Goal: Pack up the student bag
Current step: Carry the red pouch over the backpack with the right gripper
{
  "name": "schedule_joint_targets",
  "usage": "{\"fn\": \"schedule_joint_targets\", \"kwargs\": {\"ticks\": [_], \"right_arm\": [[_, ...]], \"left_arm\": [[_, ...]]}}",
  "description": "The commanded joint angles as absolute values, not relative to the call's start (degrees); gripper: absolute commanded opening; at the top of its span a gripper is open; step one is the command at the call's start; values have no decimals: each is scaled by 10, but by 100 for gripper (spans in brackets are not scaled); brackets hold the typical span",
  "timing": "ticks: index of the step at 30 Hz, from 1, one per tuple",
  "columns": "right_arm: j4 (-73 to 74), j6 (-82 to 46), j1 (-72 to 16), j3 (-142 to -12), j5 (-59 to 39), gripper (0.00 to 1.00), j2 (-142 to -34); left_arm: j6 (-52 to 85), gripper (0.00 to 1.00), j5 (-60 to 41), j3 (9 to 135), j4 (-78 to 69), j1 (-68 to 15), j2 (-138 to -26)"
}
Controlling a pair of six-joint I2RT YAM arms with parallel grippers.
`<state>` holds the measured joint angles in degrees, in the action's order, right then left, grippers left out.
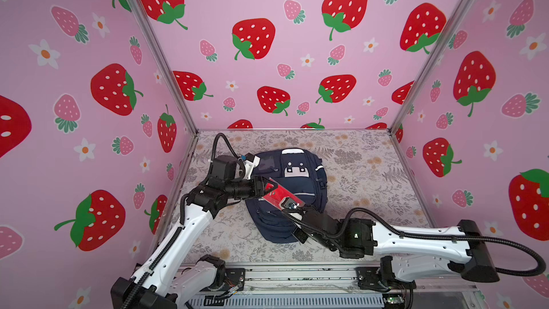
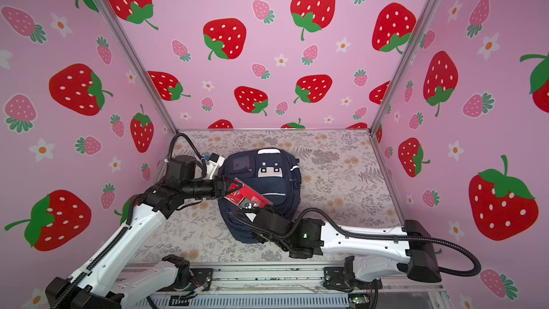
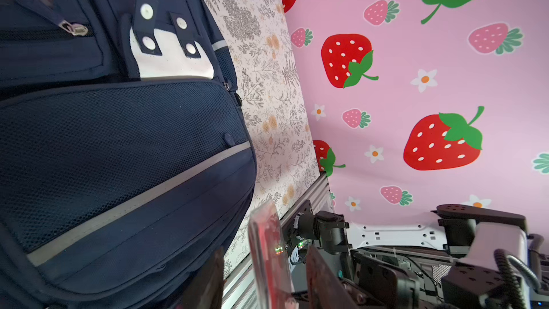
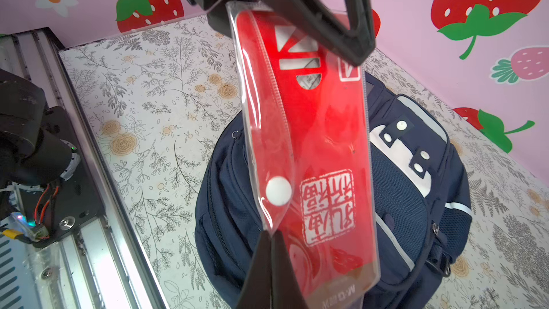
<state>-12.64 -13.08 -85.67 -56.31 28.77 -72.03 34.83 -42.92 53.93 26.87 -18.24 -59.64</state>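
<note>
**Asker:** Where is the student bag?

**Describer:** The student bag (image 1: 310, 187), navy blue, lies flat in the middle of the floral table (image 1: 371, 173). Its front faces up, with the white face patch (image 1: 295, 170) showing. Both top views show this. The zip seen in the left wrist view looks closed, so its inside is hidden.

**Asker:** Any other container?

**Describer:** A flat, clear plastic pouch (image 1: 280, 196) with a red printed card inside and a white snap button (image 4: 277, 190). It slants over the bag's front, stretched between the two arms.

**Asker:** And the grippers?

**Describer:** The right gripper (image 4: 269, 234) is pinched tight on the pouch's end nearest the snap. The left gripper (image 3: 264, 257) is at the opposite end. Its jaws are partly apart, one on each side of the pouch. The left wrist view shows a gap between the plastic and each finger.
</note>
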Motion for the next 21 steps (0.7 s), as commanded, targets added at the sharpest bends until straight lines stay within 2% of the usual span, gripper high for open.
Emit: {"fn": "schedule_joint_targets", "kwargs": {"ticks": [1,4,10,15,17,19,21], "right_arm": [[-107,-116,-862,-576,314,2,-719],[-109,-123,-862,-577,317,2,-719],[-121,-137,-862,-573,320,3,-715],[-131,-149,-862,-571,365,12,-701],[-145,-163,-862,-575,400,20,-700],[-157,-188,-863,-575,451,37,-695],[-173,-223,-862,-577,501,48,-683]], "left_arm": [[375,33,-452,529,232,-180,-592],[393,19,-453,517,211,-179,-591],[462,3,-447,477,111,-179,-579],[493,0,-394,453,65,-179,-548],[517,0,-360,430,38,-179,-524],[527,0,-326,411,24,-178,-498],[532,0,-291,399,28,-177,-472]]}}
